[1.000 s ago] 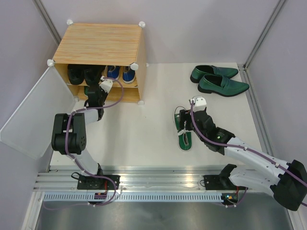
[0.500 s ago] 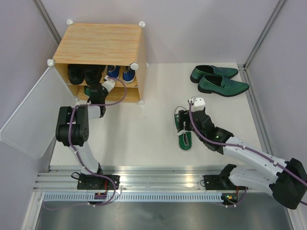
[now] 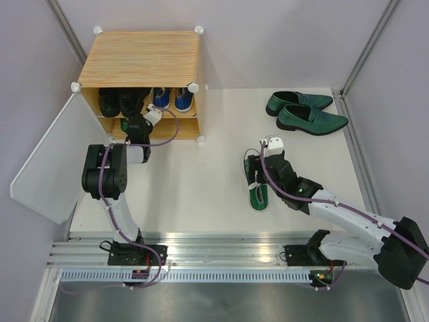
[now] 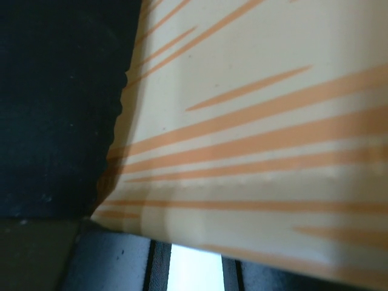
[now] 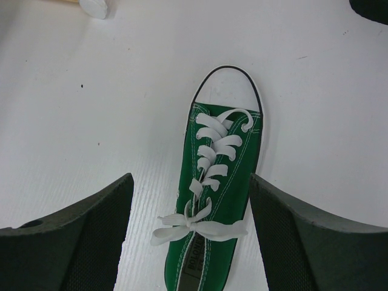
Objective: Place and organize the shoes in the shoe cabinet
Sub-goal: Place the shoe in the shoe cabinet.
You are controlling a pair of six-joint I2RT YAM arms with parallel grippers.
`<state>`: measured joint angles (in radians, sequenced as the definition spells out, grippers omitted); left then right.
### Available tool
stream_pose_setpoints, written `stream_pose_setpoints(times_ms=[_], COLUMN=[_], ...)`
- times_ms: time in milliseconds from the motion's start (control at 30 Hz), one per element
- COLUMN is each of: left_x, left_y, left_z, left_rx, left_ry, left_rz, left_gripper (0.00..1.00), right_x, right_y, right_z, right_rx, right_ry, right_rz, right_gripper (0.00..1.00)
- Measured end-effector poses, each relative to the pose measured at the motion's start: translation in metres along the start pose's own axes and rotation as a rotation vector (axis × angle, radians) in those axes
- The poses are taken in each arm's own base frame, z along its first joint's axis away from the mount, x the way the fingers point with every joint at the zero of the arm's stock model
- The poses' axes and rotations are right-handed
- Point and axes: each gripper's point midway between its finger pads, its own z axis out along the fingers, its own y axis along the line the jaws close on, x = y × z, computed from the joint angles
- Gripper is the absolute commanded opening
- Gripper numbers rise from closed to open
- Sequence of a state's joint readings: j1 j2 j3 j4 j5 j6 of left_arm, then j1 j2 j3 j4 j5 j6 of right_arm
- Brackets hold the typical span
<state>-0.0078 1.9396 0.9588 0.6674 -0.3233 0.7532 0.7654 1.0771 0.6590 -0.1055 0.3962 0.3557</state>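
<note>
Lying near-to-far, the green sneaker (image 5: 223,182) seemingly points toe away.

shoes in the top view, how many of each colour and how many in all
black ankle boots: 2, top shelf of the shoe cabinet
blue sneakers: 2, top shelf
dark-green loafers: 2, on the table
green sneakers: 2, one on the table, one partly seen on the lower shelf
total: 8

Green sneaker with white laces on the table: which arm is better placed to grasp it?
Right: the right claw, open, sits over the green white-laced sneaker; the left claw is at the light wood-grain cabinet.
</note>
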Motion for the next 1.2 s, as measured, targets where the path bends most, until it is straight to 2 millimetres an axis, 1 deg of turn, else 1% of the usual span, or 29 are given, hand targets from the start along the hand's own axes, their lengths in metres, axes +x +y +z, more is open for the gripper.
stream_pose_setpoints(times_ms=[133,267,433,567,733,767,867,933,1033,1133,1200], left_x=[0.003,0.011,0.015,0.021,0.032,0.034,0.043,0.045,0.037,0.018,0.003], left_y=[0.006,0.016,0.019,0.025,0.034,0.035,0.039,0.040,0.037,0.026,0.014], left_z=[-0.001,-0.001,-0.002,-0.003,-0.006,-0.007,-0.013,-0.018,-0.027,-0.039,-0.050], left_rx=[-0.031,-0.072,-0.089,-0.107,-0.143,-0.148,-0.148,-0.143,-0.122,-0.079,-0.031], left_ry=[0.019,0.050,0.057,0.072,0.121,0.132,0.179,0.194,0.188,0.153,0.119], left_rz=[-0.002,-0.009,-0.015,-0.027,-0.038,-0.041,-0.066,-0.080,-0.097,-0.110,-0.122], left_gripper=[0.33,0.29,0.30,0.34,0.37,0.42,0.49,0.52,0.54,0.55,0.55], right_x=[0.003,0.004,0.003,0.003,0.003,0.002,-0.001,-0.002,-0.002,-0.003,-0.006], right_y=[0.001,0.003,0.005,0.005,0.006,0.006,0.006,0.007,0.008,0.008,0.008], right_z=[0.002,0.002,0.002,0.002,0.002,0.002,0.000,0.000,0.000,-0.002,-0.003], right_rx=[-0.003,-0.012,-0.022,-0.023,-0.027,-0.027,-0.031,-0.034,-0.038,-0.043,-0.046], right_ry=[0.009,0.016,0.014,0.014,0.013,0.011,0.001,-0.003,-0.004,-0.007,-0.016], right_rz=[-0.002,0.000,0.005,0.006,0.007,0.007,0.012,0.014,0.014,0.016,0.020], right_gripper=[0.80,0.80,0.80,0.80,0.80,0.80,0.80,0.80,0.80,0.80,0.80])
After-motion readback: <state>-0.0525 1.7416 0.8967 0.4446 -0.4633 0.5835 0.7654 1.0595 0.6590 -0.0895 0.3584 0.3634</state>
